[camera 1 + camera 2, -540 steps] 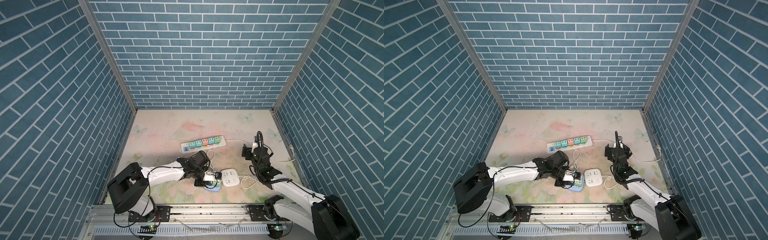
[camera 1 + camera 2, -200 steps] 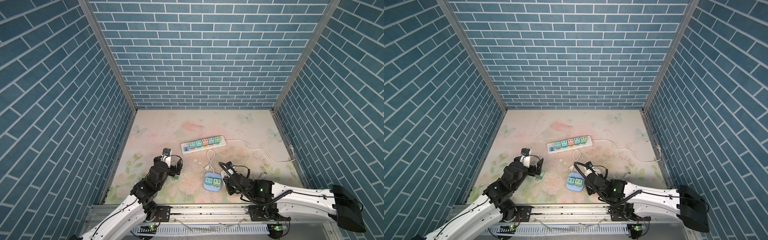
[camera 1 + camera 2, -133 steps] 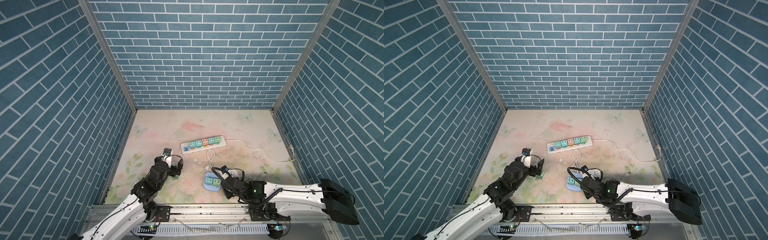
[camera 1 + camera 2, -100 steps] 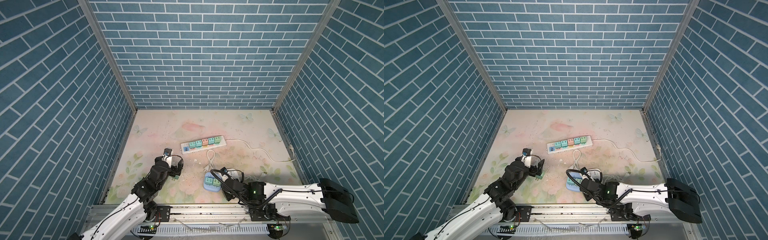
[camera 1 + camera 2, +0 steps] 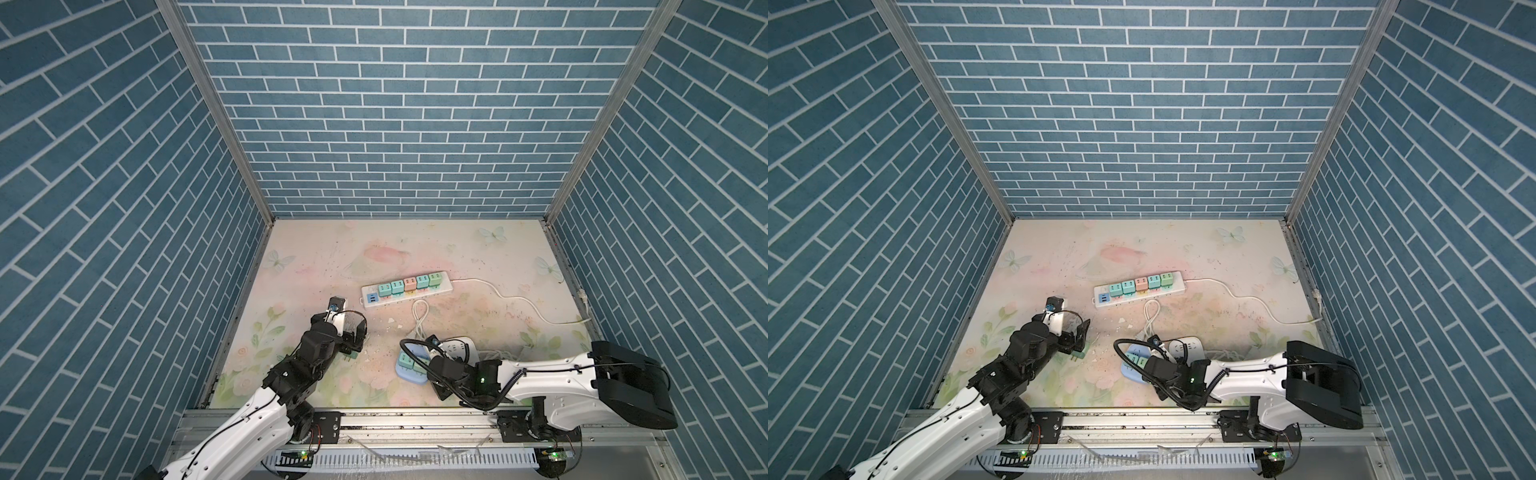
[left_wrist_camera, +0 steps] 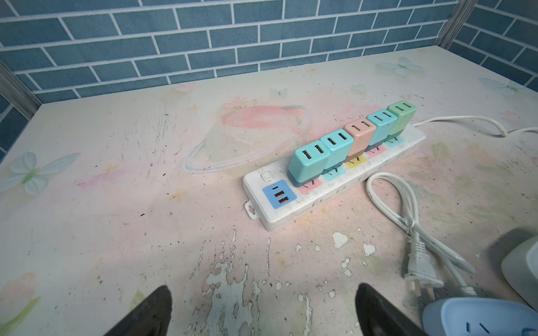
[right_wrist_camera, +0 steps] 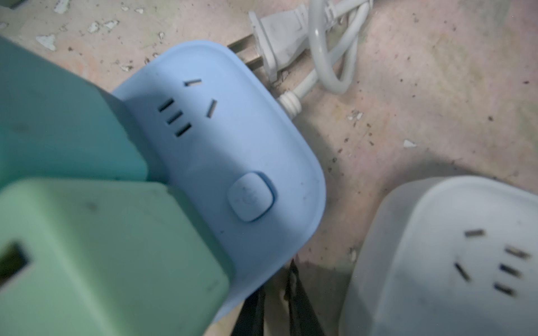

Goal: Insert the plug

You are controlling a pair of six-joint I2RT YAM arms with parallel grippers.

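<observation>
A green plug [image 5: 350, 356] [image 5: 1076, 354] lies on the table at the left. My left gripper [image 5: 356, 332] [image 5: 1079, 330] hangs just over it, open and empty. In the left wrist view its dark fingertips [image 6: 145, 314] stand far apart over bare table, and the plug is hidden. The blue socket [image 5: 409, 368] [image 7: 233, 145] carries a teal plug [image 7: 58, 125] and a green one [image 7: 102, 256]. My right gripper [image 5: 430, 368] [image 7: 276, 305] sits shut at that socket's near edge, between it and the white socket [image 5: 457, 347] [image 7: 451, 261], with nothing held.
A white power strip [image 5: 405, 289] [image 6: 334, 189] with several coloured plugs lies behind, its cable [image 5: 519, 303] running to the right wall. A looped white cord with its own plug [image 6: 419, 267] [image 7: 279, 29] rests between the strip and the sockets. Brick walls close in three sides.
The right arm has swung leftward and brought its shut gripper up against the blue socket. The left arm, at that socket earlier on, has stayed over the green plug for the last second.
</observation>
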